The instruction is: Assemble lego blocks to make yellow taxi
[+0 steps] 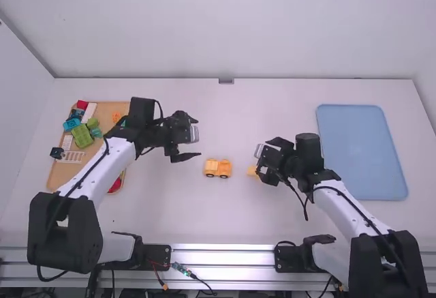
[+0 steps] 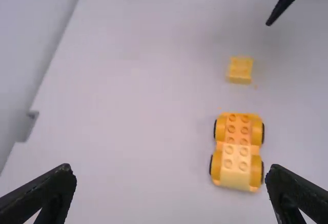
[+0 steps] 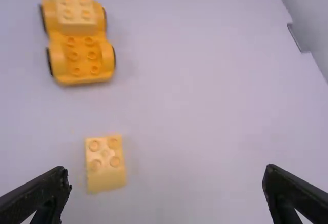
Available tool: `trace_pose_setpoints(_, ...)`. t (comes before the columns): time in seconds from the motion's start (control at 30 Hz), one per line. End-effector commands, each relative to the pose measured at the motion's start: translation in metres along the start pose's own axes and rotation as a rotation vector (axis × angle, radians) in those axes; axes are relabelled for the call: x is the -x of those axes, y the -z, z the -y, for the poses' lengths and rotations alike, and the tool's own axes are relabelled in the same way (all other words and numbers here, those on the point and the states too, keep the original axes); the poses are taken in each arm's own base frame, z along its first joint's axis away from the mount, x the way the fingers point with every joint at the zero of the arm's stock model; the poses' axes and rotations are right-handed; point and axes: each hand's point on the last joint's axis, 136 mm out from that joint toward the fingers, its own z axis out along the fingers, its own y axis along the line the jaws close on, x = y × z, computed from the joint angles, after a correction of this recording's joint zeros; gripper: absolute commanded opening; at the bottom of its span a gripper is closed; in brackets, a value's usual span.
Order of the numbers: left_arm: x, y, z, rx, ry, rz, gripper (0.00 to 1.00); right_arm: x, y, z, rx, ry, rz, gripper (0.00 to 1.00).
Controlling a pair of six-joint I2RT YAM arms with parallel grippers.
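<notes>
No text, label, brand, number or sign can be read in any of the three views.
</notes>
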Motion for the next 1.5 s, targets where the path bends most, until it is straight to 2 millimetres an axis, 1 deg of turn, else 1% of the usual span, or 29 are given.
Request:
trace_pose_setpoints(0.0, 0.003, -0.007, 0.017, -0.031, 0.004, 0.111, 0.99, 0.018, 0.004, -0.016, 0.096, 0.03, 0.171, 0.99)
trace_pose_setpoints(0.07, 0.0, -0.013, 0.022, -0.009, -0.002, 0.159, 0.99, 0.019, 0.006, -0.019, 0.13, 0.017, 0.234, 0.99)
trace_pose_setpoints(0.23, -0.008, -0.019, 0.041, -0.003, -0.032, 0.211, 0.99, 0.005, 0.002, -0.028, 0.201, -0.038, 0.31, 0.99)
trace_pose_setpoints(0.33, -0.01, -0.021, 0.047, -0.019, -0.017, 0.219, 0.99, 0.001, -0.002, -0.033, 0.238, -0.066, 0.344, 0.99)
trace_pose_setpoints(0.43, -0.013, -0.025, 0.05, -0.041, 0.004, 0.23, 0.99, -0.007, -0.01, -0.035, 0.272, -0.122, 0.334, 0.99)
trace_pose_setpoints(0.53, -0.012, -0.032, 0.057, -0.108, 0.031, 0.303, 0.99, -0.011, -0.021, -0.042, 0.318, -0.144, 0.328, 0.99)
trace_pose_setpoints(0.6, -0.016, -0.037, 0.059, -0.133, 0.029, 0.327, 0.99, -0.011, -0.025, -0.045, 0.335, -0.147, 0.324, 0.99)
trace_pose_setpoints(0.73, -0.026, -0.052, 0.063, -0.196, 0.086, 0.373, 0.99, -0.008, -0.03, -0.047, 0.357, -0.133, 0.328, 0.99)
trace_pose_setpoints(0.93, -0.044, -0.074, 0.07, -0.209, 0.081, 0.328, 0.99, -0.011, -0.033, -0.04, 0.337, -0.116, 0.298, 0.99)
trace_pose_setpoints(1.07, -0.047, -0.081, 0.078, -0.232, 0.086, 0.316, 0.99, -0.016, -0.035, -0.041, 0.334, -0.111, 0.263, 0.99)
trace_pose_setpoints(1.2, -0.058, -0.093, 0.081, -0.228, 0.073, 0.257, 0.99, -0.018, -0.04, -0.045, 0.346, -0.103, 0.259, 0.99)
trace_pose_setpoints(1.27, -0.058, -0.099, 0.086, -0.245, 0.069, 0.283, 0.99, -0.021, -0.043, -0.045, 0.343, -0.102, 0.262, 0.99)
trace_pose_setpoints(1.37, -0.06, -0.104, 0.086, -0.261, 0.079, 0.314, 0.99, -0.023, -0.047, -0.047, 0.351, -0.113, 0.271, 0.99)
trace_pose_setpoints(1.47, -0.063, -0.107, 0.086, -0.265, 0.086, 0.311, 0.99, -0.024, -0.05, -0.047, 0.356, -0.134, 0.283, 0.99)
